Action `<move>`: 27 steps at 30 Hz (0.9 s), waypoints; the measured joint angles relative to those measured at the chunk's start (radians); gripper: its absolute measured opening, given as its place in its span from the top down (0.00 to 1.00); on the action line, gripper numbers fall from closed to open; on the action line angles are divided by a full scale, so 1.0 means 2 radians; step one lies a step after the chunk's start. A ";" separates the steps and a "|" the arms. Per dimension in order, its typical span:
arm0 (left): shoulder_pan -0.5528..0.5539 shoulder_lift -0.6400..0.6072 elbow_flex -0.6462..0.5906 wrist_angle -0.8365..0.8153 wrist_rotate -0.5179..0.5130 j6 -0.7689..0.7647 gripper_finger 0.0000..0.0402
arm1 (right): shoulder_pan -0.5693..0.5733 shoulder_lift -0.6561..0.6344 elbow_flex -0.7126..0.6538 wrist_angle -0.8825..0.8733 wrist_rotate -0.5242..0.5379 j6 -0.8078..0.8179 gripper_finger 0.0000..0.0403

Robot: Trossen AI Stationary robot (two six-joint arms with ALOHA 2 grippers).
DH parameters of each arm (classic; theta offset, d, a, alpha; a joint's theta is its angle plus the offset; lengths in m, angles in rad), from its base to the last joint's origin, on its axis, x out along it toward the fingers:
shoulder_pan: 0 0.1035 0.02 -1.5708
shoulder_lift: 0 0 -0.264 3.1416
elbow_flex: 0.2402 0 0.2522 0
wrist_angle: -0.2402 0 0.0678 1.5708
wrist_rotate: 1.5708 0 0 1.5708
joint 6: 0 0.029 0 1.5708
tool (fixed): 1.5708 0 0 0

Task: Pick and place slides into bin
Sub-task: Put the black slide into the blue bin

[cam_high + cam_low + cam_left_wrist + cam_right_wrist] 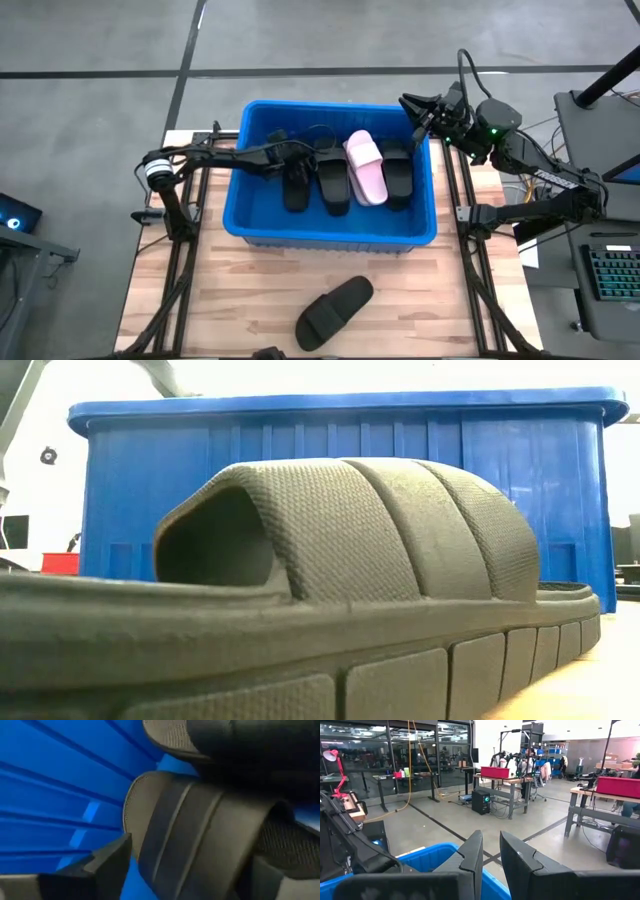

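Status: four slides are sitting in the big bright blue ribbed plastic crate [262, 225], three matte black foam ones [332, 180] and one light pink foam slide [366, 167], lined up side by side across the floor of the bin. One matte black slide with a wide textured strap [334, 311] is lying on the pale wood tabletop [230, 300] in front of the crate, well apart from both arms, so my read is one pick left

Left gripper [292, 160] is reaching inside the crate at the leftmost black slide; left wrist view is showing its fingers [102, 865] spread, standing either side of that slide's dark strap, looking like a release rather than a pinch. Right gripper [415, 108] is waiting over the crate's far right corner, fingers [470, 852] sitting close together with a narrow gap, holding nothing

View differences: high view is giving the whole count and layout. Low view is filling with the leftover slide [380, 540] and the crate's front wall behind it, hiding the contents entirely. Right wrist view is mostly looking at the room beyond the blue rim
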 joint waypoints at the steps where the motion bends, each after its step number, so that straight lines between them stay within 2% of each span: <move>1: 0.000 -0.002 0.002 -0.010 0.001 -0.001 0.28 | 0.000 0.000 0.000 0.000 0.000 0.000 0.86; 8: 0.000 -0.023 0.030 -0.098 0.077 0.001 0.13 | 0.000 0.000 0.000 0.000 0.000 0.000 0.86; 11: 0.000 -0.030 0.046 -0.146 0.120 0.001 0.11 | 0.000 0.000 0.000 0.000 0.000 -0.001 0.86; 19: -0.010 -0.063 0.108 -0.275 0.164 -0.010 0.11 | 0.000 0.000 0.000 0.001 0.000 0.000 0.86; 27: -0.031 -0.139 0.144 -0.247 0.212 -0.069 0.11 | 0.000 0.000 0.000 -0.001 0.000 0.000 0.86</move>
